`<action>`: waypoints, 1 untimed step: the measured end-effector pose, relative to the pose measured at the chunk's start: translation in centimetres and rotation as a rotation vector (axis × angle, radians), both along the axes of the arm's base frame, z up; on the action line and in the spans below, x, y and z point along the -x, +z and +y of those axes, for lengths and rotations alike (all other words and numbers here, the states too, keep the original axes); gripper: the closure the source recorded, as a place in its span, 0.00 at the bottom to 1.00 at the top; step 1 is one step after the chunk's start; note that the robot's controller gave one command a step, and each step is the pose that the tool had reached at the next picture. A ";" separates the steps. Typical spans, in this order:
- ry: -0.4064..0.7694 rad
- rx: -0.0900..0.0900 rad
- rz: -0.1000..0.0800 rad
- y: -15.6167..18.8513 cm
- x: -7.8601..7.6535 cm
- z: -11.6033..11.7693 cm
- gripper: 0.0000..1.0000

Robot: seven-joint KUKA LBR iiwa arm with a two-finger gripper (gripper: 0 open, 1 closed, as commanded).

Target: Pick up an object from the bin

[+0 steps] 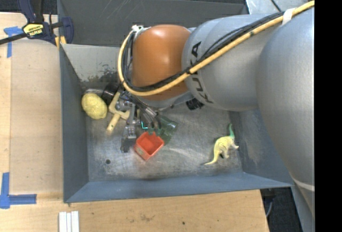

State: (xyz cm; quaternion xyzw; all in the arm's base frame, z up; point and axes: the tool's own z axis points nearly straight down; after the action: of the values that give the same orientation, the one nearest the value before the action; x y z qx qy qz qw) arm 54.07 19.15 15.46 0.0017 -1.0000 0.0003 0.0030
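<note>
- The bin [75, 129] is grey sheet metal with sloped walls. Its flat floor is scuffed, with dark specks towards the upper left corner.
- The arm [240, 65] is a thick, smooth silver tube that comes in from the right of the frame. It ends in a rounded, glossy orange cover [157, 57], and a yellow cable [238, 43] runs along it and loops round the cover.
- The gripper [128, 140] is a cluster of dark metal parts hanging below the orange cover. It is low over the floor, left of the bin's centre. Whether the claw is apart or together cannot be told from this angle, and nothing can be seen clamped in it.
- Just right of the gripper's tip lies a small red box [149, 146] of shiny plastic, square and open-topped. It is the nearest thing to the gripper. Whether the two touch cannot be told.
- A translucent green piece [168, 128] lies against the box's upper right side.
- A pale cream stick [116, 117], matte and T-shaped, lies just to the gripper's upper left.
- A lumpy yellow ball [94, 106] with a rough skin sits near the left wall, and a small black object [110, 90] is just above and to the right of it.
- A yellow-green toy dinosaur [223, 148] with a long tail stands well apart, in the lower right of the floor.
</note>
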 end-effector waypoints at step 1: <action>-0.003 -0.002 -0.008 0.5 -0.2 -0.1 0.00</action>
State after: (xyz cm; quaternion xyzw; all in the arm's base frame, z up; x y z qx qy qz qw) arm 54.29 19.07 15.92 0.0003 -1.0000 -0.0005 -0.0011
